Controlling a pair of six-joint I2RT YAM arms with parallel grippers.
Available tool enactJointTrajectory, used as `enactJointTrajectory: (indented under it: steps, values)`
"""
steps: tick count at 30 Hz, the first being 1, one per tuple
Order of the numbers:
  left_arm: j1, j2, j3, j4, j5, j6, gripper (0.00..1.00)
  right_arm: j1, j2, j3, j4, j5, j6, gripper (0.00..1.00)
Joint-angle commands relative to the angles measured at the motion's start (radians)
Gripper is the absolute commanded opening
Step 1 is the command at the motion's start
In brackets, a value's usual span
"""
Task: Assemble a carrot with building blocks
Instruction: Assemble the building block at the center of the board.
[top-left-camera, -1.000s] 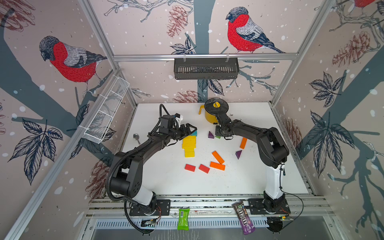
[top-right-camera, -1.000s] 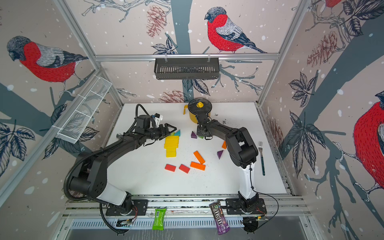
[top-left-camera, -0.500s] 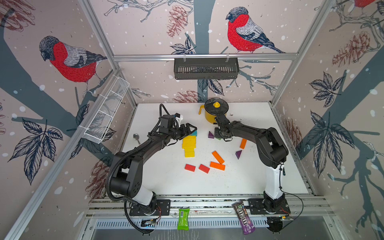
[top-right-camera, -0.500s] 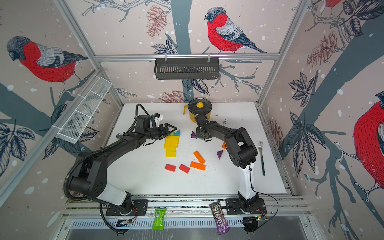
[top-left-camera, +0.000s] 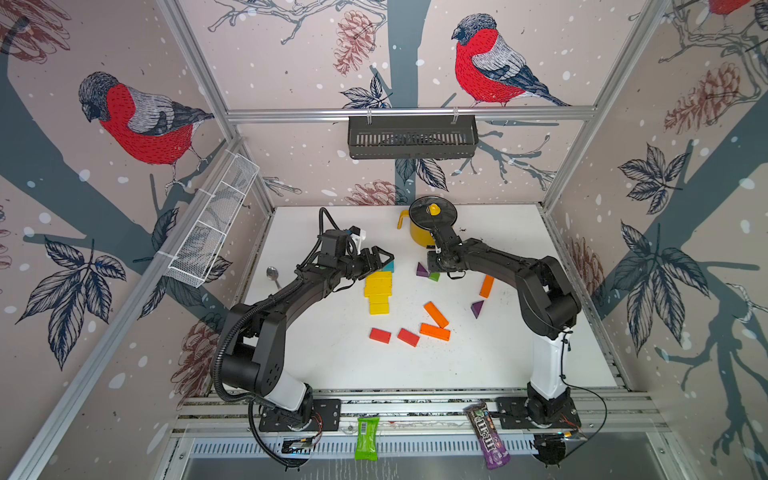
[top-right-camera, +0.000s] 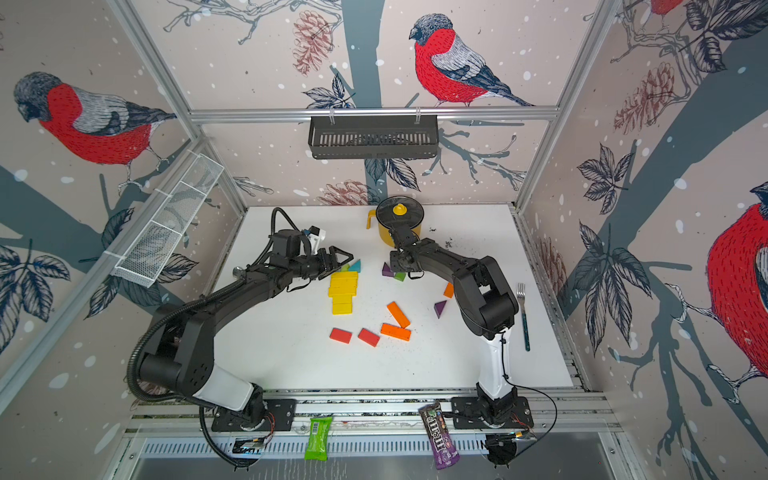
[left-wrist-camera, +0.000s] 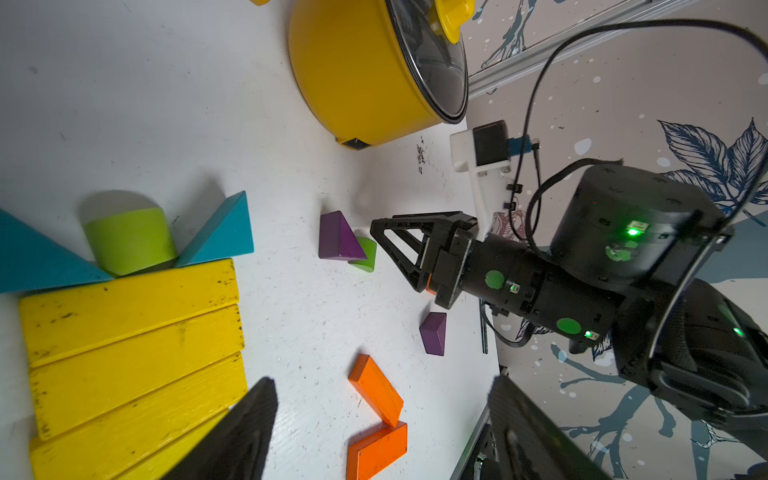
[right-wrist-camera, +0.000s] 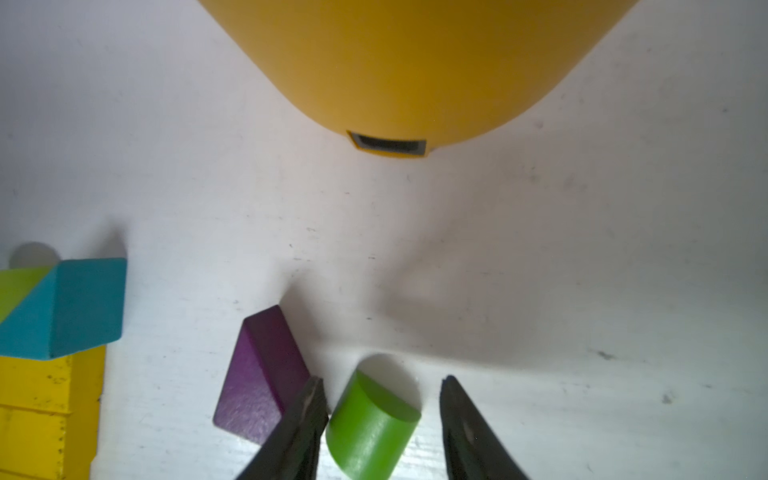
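Yellow blocks (top-left-camera: 378, 289) lie stacked flat, topped by two teal triangles (left-wrist-camera: 220, 232) with a green piece (left-wrist-camera: 129, 241) between them. My left gripper (top-left-camera: 384, 258) hovers over this end, open and empty (left-wrist-camera: 380, 386). A second green piece (right-wrist-camera: 370, 424) lies on its side beside a purple triangle (right-wrist-camera: 262, 374). My right gripper (right-wrist-camera: 381, 380) straddles it, open. One finger touches it and the other stands clear. Loose on the table are orange blocks (top-left-camera: 435, 314), red blocks (top-left-camera: 380, 335) and another purple triangle (top-left-camera: 477, 308).
A yellow lidded pot (top-left-camera: 428, 226) stands just behind the right gripper. A spoon (top-left-camera: 273, 274) lies at the left table edge and a fork (top-right-camera: 524, 311) at the right. Two candy bars (top-left-camera: 367, 438) rest on the front rail.
My right gripper has shifted slightly by the green and purple pieces, and its jaws now stand apart. The left arm has not moved.
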Motion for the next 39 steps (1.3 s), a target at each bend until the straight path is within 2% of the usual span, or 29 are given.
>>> enactJointTrajectory:
  steps: [1, 7, 14, 34, 39]
  values:
    - [0.001, -0.004, 0.003, 0.009, 0.018, 0.004, 0.81, -0.004, -0.044, -0.025, -0.005, 0.006, -0.019, 0.47]
    - [0.001, -0.008, 0.002, 0.009, 0.017, 0.004, 0.81, 0.012, -0.101, -0.130, 0.000, -0.020, -0.039, 0.44]
    - [0.001, -0.005, 0.002, 0.009, 0.016, 0.005, 0.81, 0.017, -0.094, -0.191, 0.001, -0.038, -0.067, 0.42]
    - [0.001, -0.002, 0.002, 0.011, 0.019, 0.003, 0.81, 0.009, -0.029, -0.136, -0.053, 0.031, -0.087, 0.43]
    - [0.002, 0.001, 0.002, 0.016, 0.022, -0.002, 0.81, 0.028, -0.020, -0.118, -0.046, 0.009, -0.083, 0.44]
